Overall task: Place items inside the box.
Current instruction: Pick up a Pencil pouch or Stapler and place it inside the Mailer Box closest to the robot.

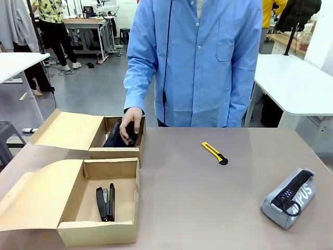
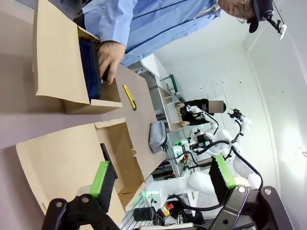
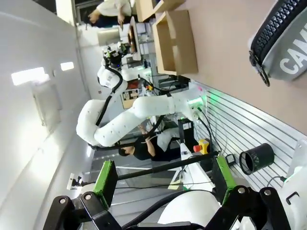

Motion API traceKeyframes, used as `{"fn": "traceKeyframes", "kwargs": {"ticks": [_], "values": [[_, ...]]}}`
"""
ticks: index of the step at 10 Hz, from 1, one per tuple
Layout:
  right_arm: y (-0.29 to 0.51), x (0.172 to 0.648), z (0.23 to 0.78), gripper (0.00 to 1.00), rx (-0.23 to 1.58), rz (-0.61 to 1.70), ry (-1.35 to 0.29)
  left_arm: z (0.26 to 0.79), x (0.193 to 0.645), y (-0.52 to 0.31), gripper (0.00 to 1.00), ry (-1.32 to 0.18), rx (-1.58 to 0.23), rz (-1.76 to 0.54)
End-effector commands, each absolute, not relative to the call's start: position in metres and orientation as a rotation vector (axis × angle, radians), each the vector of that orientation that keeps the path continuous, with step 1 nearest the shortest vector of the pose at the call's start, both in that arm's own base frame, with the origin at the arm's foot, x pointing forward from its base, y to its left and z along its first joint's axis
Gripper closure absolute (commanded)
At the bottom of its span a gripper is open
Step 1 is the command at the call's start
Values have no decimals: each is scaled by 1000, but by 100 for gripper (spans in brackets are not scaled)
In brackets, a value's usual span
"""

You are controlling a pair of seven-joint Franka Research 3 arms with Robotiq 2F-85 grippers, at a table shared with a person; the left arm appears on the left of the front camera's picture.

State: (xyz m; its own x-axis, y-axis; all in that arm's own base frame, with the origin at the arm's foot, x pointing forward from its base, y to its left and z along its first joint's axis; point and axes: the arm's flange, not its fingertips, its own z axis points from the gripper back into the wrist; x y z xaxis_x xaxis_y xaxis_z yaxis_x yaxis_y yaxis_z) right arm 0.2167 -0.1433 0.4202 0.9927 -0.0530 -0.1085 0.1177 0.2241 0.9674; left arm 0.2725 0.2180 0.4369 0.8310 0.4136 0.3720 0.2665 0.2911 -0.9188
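Fingers of the left gripper [image 2: 162,178] stand apart, near box [image 2: 62,160] at ten o'clock. The right gripper [image 3: 163,178] gapes too, grey pouch [image 3: 283,45] at one o'clock. Front: grey pouch at four o'clock on the table [image 1: 182,203], axis toward one, likely nearer the right gripper.

The grey floor [image 1: 99,88] runs back behind the beige-topped table [image 1: 208,208]. A white table [image 1: 15,61] stands to the left and a second white table [image 1: 299,86] to the right, with a cluttered workbench [image 1: 86,23] farther off. Bright light panels [image 3: 31,76] glow on the white ceiling [image 3: 29,143].
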Motion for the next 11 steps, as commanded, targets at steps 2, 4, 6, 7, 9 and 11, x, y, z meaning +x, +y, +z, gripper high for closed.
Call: {"fn": "traceKeyframes", "kwargs": {"ticks": [2,4,6,7,9,11], "values": [[-143,216,424,0,1355,-115,54,438,272,217,0,-646,-1303,91],[-143,216,424,0,1355,-115,54,438,272,217,0,-646,-1303,91],[-143,217,420,0,1339,-117,57,438,272,217,0,-646,-1303,91],[-117,239,429,0,1203,275,150,438,272,217,0,-646,-1303,91],[-63,288,430,0,788,968,262,438,272,217,0,-646,-1303,91],[-30,296,418,0,518,1368,363,438,272,217,0,-646,-1303,91]]}}
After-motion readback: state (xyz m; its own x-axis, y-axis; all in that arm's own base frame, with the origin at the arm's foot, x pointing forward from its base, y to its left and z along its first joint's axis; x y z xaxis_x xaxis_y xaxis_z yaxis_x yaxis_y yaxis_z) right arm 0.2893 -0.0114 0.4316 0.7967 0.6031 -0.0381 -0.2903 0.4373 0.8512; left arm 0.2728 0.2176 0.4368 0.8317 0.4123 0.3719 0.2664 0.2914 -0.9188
